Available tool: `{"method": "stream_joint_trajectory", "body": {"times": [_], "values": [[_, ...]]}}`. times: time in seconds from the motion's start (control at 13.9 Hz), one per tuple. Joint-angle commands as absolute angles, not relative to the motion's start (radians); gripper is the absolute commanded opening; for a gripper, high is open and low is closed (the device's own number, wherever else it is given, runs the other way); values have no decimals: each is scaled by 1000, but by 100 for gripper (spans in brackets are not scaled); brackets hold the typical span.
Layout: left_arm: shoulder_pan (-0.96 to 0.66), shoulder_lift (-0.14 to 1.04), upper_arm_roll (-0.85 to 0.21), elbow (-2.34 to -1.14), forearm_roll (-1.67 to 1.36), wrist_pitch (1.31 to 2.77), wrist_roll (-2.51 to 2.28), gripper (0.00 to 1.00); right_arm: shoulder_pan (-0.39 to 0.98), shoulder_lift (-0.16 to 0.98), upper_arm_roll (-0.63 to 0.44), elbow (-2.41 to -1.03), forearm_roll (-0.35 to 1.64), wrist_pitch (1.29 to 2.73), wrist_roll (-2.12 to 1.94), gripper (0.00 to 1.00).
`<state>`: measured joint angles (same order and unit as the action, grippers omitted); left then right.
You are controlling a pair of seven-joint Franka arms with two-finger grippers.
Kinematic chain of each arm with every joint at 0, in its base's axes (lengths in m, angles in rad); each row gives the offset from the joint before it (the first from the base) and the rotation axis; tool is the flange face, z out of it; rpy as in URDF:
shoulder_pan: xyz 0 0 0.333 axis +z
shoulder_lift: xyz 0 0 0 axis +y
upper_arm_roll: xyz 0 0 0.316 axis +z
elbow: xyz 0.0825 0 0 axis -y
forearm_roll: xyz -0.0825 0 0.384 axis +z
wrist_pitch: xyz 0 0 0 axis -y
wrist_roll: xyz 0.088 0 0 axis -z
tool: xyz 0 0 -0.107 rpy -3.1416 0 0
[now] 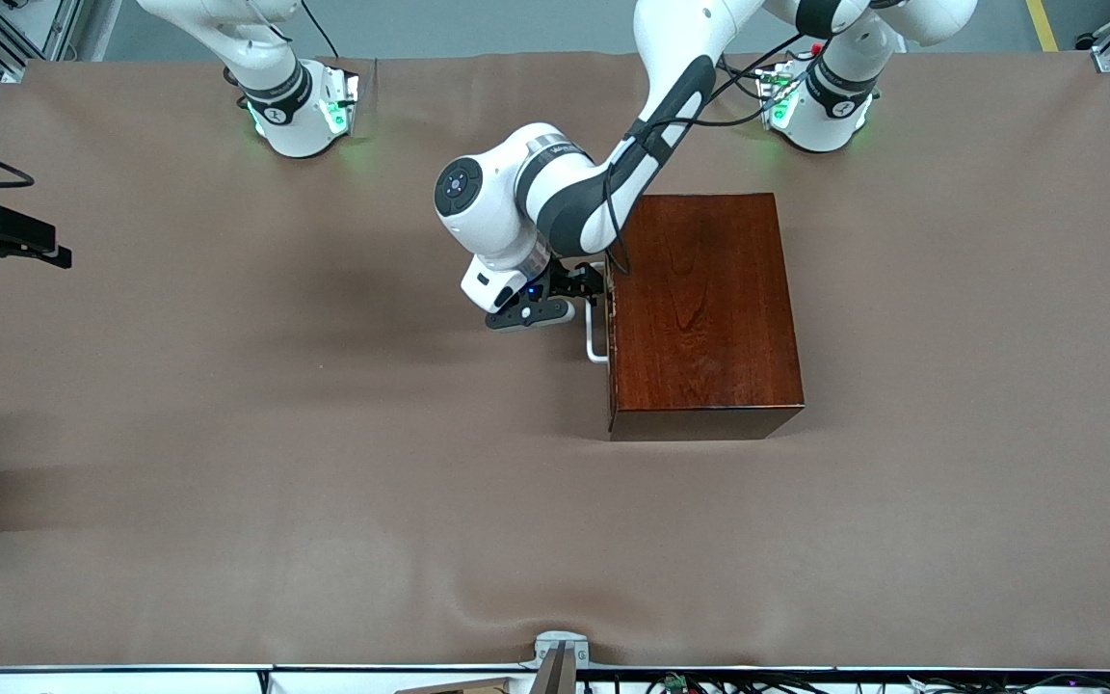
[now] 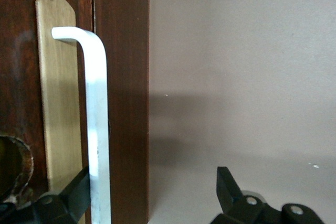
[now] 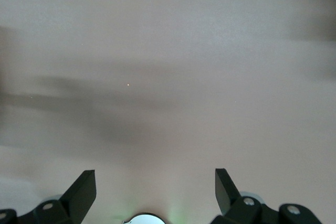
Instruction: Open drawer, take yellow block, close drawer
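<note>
At drawer [image 1: 610, 318] front, left gripper [image 2: 152, 195] spread around handle [image 2: 97, 129]

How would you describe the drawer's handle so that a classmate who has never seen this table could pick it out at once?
Find the dark reddish-brown wooden box on the brown cloth, toward the left arm's end of the table. On its side facing the right arm's end sits the handle, with the left pincer open around it. It is a white U-shaped bar, the only white part on the box.
</note>
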<state>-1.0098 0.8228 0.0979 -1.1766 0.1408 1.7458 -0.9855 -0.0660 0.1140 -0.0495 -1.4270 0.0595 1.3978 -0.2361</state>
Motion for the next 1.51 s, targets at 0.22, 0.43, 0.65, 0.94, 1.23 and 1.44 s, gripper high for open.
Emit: {"method": "stream_joint_trajectory", "body": {"times": [0.22,0.43,0.65,0.94,1.23,1.44], "values": [[-1031,847,89,-1127,138,1821,-1043,100,-74,153,-43,-1411,51,1393,-244,100],[-1041,848,89,-1121,120,1847,-1055,100,-80,155,-43,-1411,48,1394,-244,100],[-1043,848,89,-1120,118,1900,-1081,100,-77,155,-44,-1411,41,1396,-244,100],[-1045,851,89,-1120,103,1950,-1095,100,-69,152,-43,-1410,15,1397,-232,100],[-1043,886,91,-1062,58,1980,-1114,100,-81,153,-43,-1410,3,1416,-235,100],[-1043,899,91,-1046,57,1996,-1120,100,-78,153,-44,-1410,-5,1419,-239,100]]}}
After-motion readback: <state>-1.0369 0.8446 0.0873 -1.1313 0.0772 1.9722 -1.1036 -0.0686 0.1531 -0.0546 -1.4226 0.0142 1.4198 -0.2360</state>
